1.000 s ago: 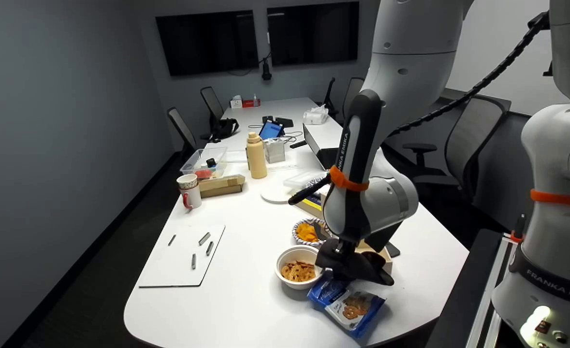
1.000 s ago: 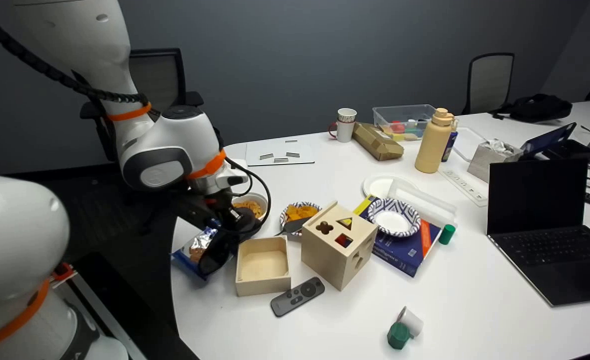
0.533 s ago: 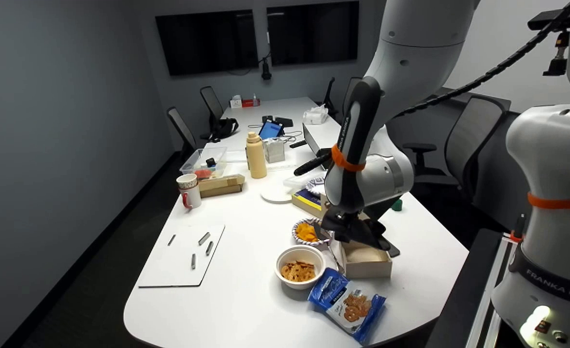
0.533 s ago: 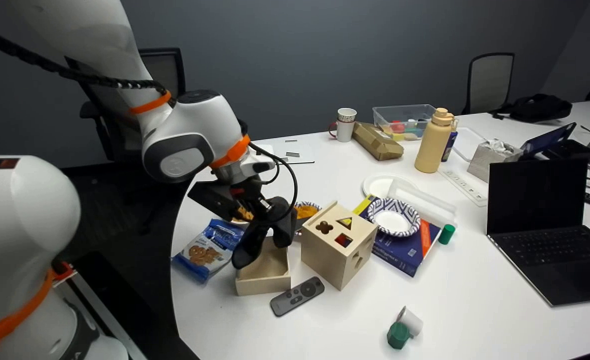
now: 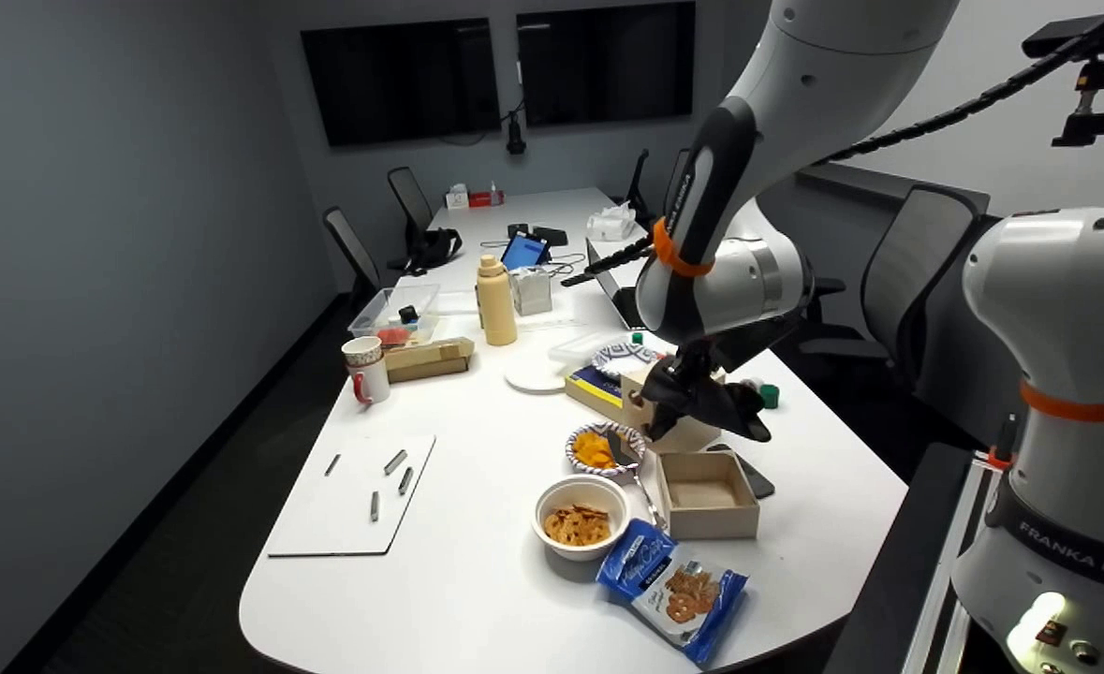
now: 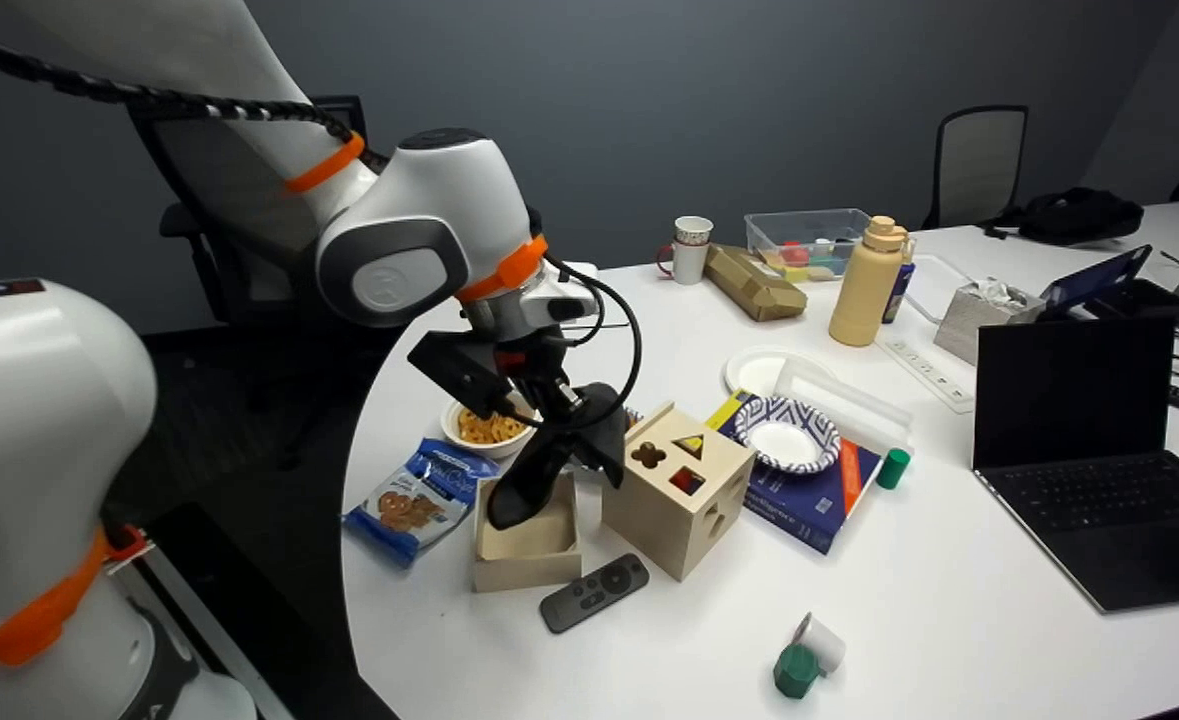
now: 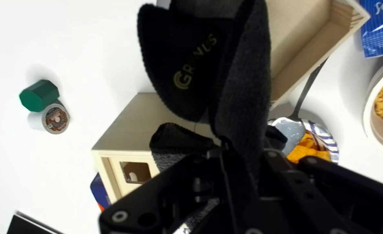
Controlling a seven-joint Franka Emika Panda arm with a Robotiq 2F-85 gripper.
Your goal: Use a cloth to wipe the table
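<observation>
My gripper (image 7: 225, 152) is shut on a dark grey and black cloth (image 7: 194, 65) with a "GRNUS"-like label. The cloth hangs in folds from the fingers and hides much of the jaws. It also shows in both exterior views (image 5: 711, 402) (image 6: 534, 470). The gripper (image 6: 554, 390) holds it above the white table (image 5: 477, 599), close to the shape-sorter cube (image 6: 664, 505) and the open wooden box (image 6: 527, 573). In an exterior view the cloth covers part of the box's inside. I cannot tell whether the cloth touches the cube.
A blue pretzel bag (image 5: 673, 599) and a pretzel bowl (image 5: 561, 548) lie by the box. A patterned bowl of orange chips (image 5: 595, 451) holds a spoon-like utensil. A remote (image 6: 594, 592), green and white pods (image 6: 796, 670), a book (image 6: 799, 510) and a laptop (image 6: 1079, 480) lie farther along.
My gripper has lifted the cloth off the blue bag area and carried it past the open box toward the shape-sorter cube. The bag and box are more exposed. The cloth stays held.
</observation>
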